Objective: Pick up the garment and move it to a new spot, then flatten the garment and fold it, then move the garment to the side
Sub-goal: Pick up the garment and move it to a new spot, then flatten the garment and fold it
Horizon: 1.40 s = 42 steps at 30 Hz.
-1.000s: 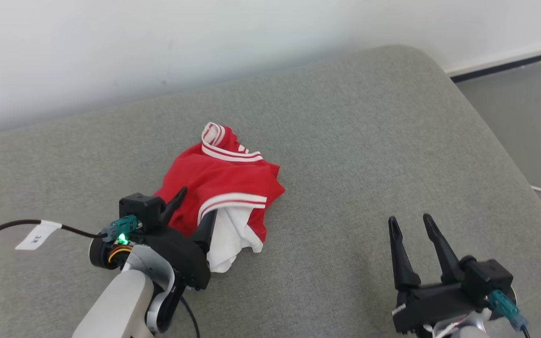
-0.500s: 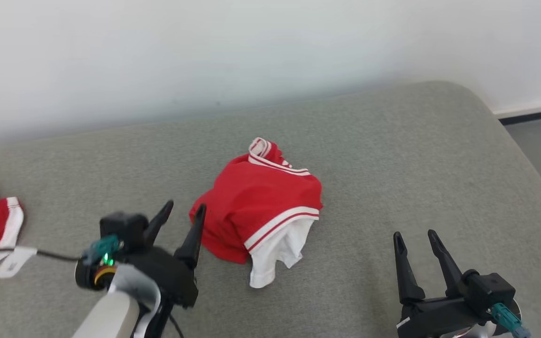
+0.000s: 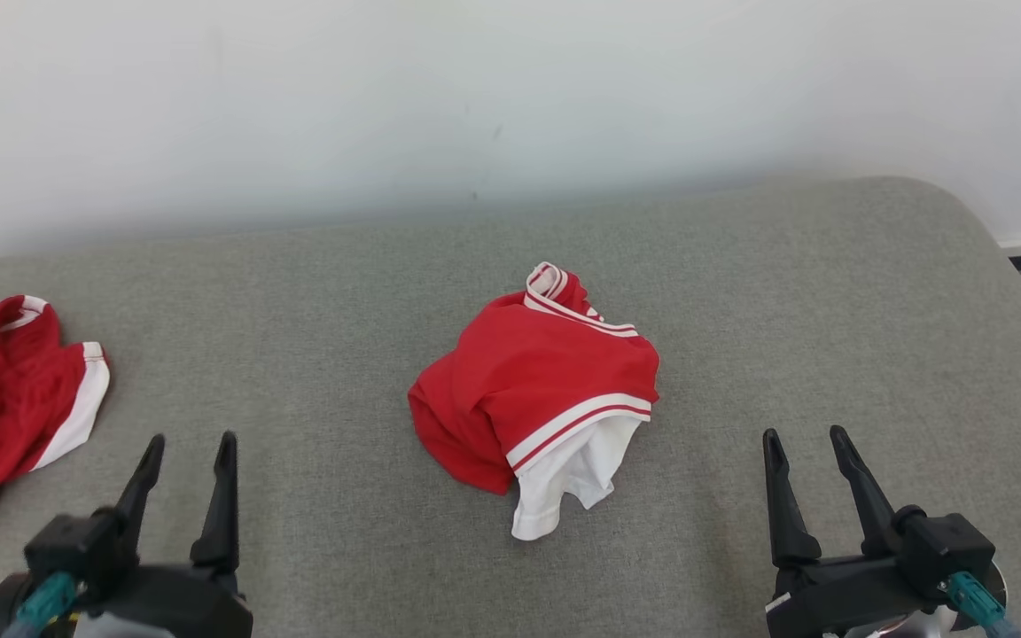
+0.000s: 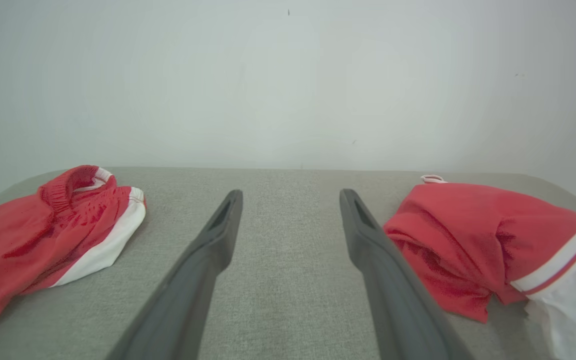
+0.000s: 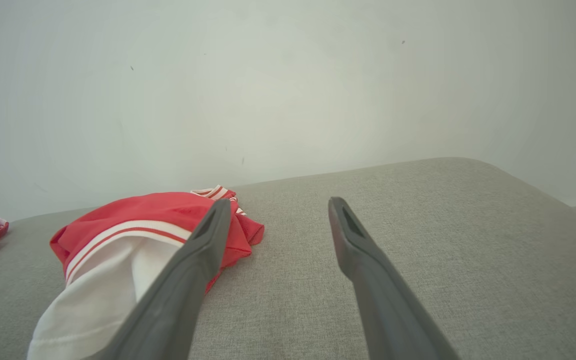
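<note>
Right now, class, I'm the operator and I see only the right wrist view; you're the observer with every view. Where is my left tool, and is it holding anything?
Observer: The left tool stands open and empty, apart from the crumpled garment.
Operator: What lies to its left?
Observer: A second red garment with white trim, running off the head view's left edge.
Operator: And straight ahead of it?
Observer: Bare grey cushion.
</note>
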Motion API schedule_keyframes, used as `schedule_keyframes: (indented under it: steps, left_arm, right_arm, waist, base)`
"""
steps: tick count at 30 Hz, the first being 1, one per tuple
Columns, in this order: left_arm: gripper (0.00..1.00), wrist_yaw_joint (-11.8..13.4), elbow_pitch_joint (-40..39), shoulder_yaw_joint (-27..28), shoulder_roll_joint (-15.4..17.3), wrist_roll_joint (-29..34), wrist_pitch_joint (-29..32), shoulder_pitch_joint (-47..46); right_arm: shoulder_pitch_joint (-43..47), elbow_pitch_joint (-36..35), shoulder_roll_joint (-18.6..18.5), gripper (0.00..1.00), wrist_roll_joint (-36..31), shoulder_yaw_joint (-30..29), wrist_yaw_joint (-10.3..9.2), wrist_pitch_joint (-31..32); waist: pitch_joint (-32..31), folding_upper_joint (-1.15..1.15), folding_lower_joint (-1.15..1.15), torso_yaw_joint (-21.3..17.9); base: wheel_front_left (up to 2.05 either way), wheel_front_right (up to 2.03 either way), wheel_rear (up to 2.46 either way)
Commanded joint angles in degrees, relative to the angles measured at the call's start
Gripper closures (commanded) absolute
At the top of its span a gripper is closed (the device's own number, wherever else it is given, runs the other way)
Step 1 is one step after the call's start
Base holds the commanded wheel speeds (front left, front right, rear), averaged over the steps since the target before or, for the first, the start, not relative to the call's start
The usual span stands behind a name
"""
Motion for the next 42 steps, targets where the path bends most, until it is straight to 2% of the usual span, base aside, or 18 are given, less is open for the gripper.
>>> schedule_keyframes:
  steps: [1, 5, 10, 18, 23, 28, 35, 42]
  left_arm:
    - [0.0, 0.6, -1.0, 0.3, 0.0, 0.9, -0.5, 1.7]
    - [0.0, 1.8, -3.2, 1.7, 0.9, 2.0, -1.2, 5.6]
    - [0.0, 2.0, -5.7, 3.6, 0.6, 3.3, -1.3, 10.0]
    - [0.0, 2.5, -10.9, 10.5, -2.8, 7.1, -1.4, 16.0]
    - [0.0, 0.7, -13.3, 14.9, -6.8, 11.7, -1.4, 19.2]
    - [0.0, -2.7, -11.7, 17.8, -10.3, 15.4, -1.4, 20.3]
    - [0.0, -5.8, -7.7, 18.5, -13.2, 20.7, -1.4, 18.2]
    - [0.0, -8.5, -5.9, 18.9, -14.0, 23.9, -1.4, 16.5]
  right_arm:
    - [1.0, -0.1, -0.1, 0.0, -0.5, -0.4, -0.12, 0.0]
    - [1.7, -0.3, -0.1, 0.0, -1.6, -1.2, -0.12, 0.0]
    - [2.7, -0.6, -0.1, 0.0, -2.5, -2.0, -0.12, 0.0]
    - [4.0, -1.0, -0.1, 0.0, -2.3, -2.6, -0.12, 0.0]
    - [4.9, -1.0, -0.1, 0.0, -1.8, -2.2, -0.12, 0.0]
    - [5.5, 0.0, -0.1, 0.0, -1.6, -1.0, -0.12, 0.0]
    - [6.2, 0.4, -0.1, 0.0, -1.5, 0.4, -0.12, 0.0]
    - [5.9, 0.7, -0.1, 0.0, -1.4, 1.0, -0.12, 0.0]
  waist:
    - [-0.6, 0.0, 0.0, 0.5]
    - [-1.4, 0.0, 0.0, 1.3]
    - [-2.2, 0.0, 0.0, 2.3]
    - [-2.9, 0.0, 0.0, 3.0]
    - [-3.3, 0.0, 0.0, 3.8]
    - [-3.5, 0.0, 0.0, 4.7]
    - [-3.4, 0.0, 0.0, 4.9]
    - [-3.3, 0.0, 0.0, 4.8]
  base:
    - [0.0, 0.0, 0.0]
    - [0.0, 0.0, 0.0]
    - [0.0, 0.0, 0.0]
    - [0.0, 0.0, 0.0]
    - [0.0, 0.0, 0.0]
    - [0.0, 0.0, 0.0]
    - [0.0, 0.0, 0.0]
    - [0.0, 0.0, 0.0]
